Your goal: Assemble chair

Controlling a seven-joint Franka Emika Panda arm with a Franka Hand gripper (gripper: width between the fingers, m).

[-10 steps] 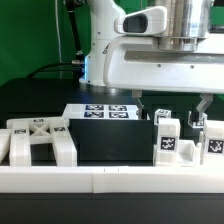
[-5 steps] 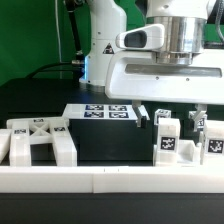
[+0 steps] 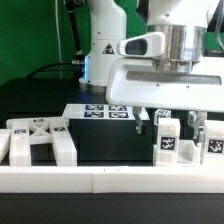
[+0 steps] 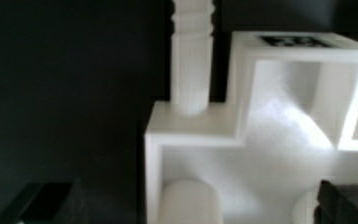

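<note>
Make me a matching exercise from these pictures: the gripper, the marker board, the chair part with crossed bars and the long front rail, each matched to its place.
Things: 1 gripper; 2 marker board; 3 chair part with crossed bars; 4 front rail.
Places: A across the whole front of the exterior view; B flat on the black table, farther back; C exterior view's left; D open, above the upright chair pieces, exterior view's right.
Pairs: 1-D, 2-B, 3-C, 4-A.
</note>
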